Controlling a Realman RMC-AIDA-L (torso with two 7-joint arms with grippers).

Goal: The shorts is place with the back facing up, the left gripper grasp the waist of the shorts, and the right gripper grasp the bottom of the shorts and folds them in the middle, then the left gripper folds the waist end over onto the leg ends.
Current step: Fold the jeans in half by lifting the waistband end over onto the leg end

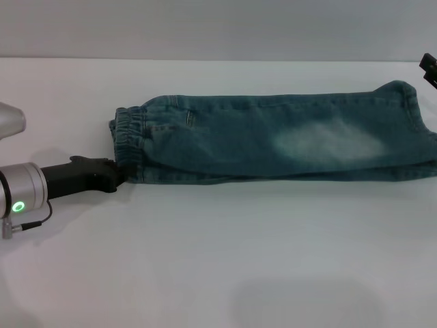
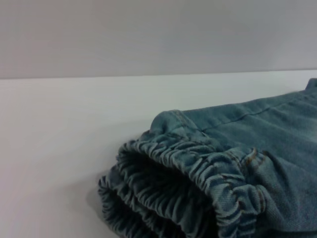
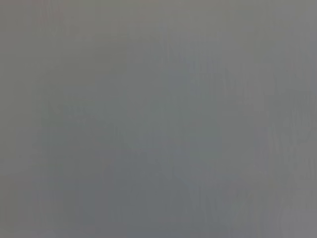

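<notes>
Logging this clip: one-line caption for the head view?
Black left gripper at the gathered waist of folded blue denim shorts on a white table.

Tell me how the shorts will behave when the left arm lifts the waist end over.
The shorts will likely droop: soft denim, already lying folded lengthwise and flat on the table. The gathered elastic waist looks thick and puckered, so the left gripper at its corner should hold without slipping. The far leg end may drag.

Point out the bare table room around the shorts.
Widest bare patch: table in front of the shorts. A narrower strip lies behind them. Crowded at the waist, where the left gripper sits. The right gripper is at the far right edge.
</notes>
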